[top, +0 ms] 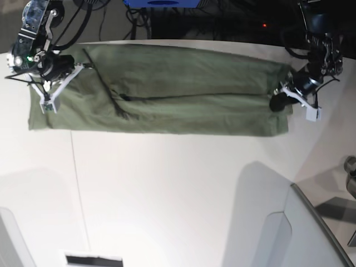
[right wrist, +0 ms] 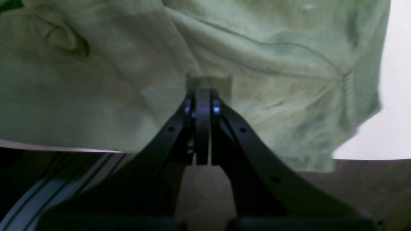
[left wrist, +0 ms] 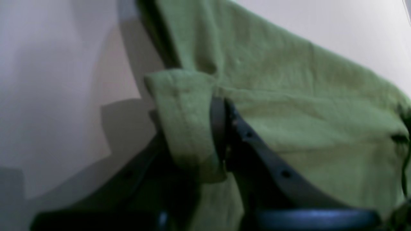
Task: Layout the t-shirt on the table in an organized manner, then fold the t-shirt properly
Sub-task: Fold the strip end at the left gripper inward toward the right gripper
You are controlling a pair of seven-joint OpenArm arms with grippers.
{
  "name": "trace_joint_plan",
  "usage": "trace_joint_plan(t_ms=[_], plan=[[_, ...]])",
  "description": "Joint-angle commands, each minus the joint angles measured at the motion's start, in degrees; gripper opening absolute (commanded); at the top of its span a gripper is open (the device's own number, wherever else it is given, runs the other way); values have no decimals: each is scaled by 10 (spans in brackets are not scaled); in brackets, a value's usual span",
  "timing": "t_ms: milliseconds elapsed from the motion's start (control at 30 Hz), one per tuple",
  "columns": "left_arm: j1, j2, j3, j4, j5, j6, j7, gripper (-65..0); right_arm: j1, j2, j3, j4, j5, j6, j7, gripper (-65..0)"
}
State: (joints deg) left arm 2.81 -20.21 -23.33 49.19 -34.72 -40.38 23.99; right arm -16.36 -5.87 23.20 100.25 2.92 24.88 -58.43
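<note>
Across the far side of the table (top: 167,194) the t-shirt (top: 167,94) lies in a long folded band. Our left gripper (left wrist: 220,128) pinches its edge; our right gripper (right wrist: 203,96) is shut, empty, above the other end. We should grip that end too, then lift evenly, keeping the cloth taut.

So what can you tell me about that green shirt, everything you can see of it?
The t-shirt is plain olive green, soft-looking and wrinkly like cotton. It lies stretched in a long, narrow band across the far part of the white table, seemingly folded lengthwise, with a dark crease running along its middle. Stitched seams show in the right wrist view. The right gripper has its fingers shut on nothing above the cloth at one end, and the left gripper pinches a folded edge at the other end.
</note>
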Motion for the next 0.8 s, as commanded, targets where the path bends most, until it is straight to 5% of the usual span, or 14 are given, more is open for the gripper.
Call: trace_joint_plan(t_ms=[0, 300, 433, 600, 767], plan=[[-8, -19, -3, 4, -1, 4, -14, -650, 3, 2, 0, 9, 3, 2, 6, -642], [-19, -78, -3, 44, -1, 4, -18, -650, 3, 1, 0, 9, 3, 2, 6, -642], [36, -83, -4, 147, 78, 4, -19, -650, 4, 1, 0, 9, 3, 2, 6, -642], [100, -16, -1, 309, 255, 48, -14, -650, 9, 1, 0, 9, 3, 2, 6, -642], [113, 84, 35, 405, 409, 54, 43, -650, 9, 2, 0, 9, 3, 2, 6, -642]])
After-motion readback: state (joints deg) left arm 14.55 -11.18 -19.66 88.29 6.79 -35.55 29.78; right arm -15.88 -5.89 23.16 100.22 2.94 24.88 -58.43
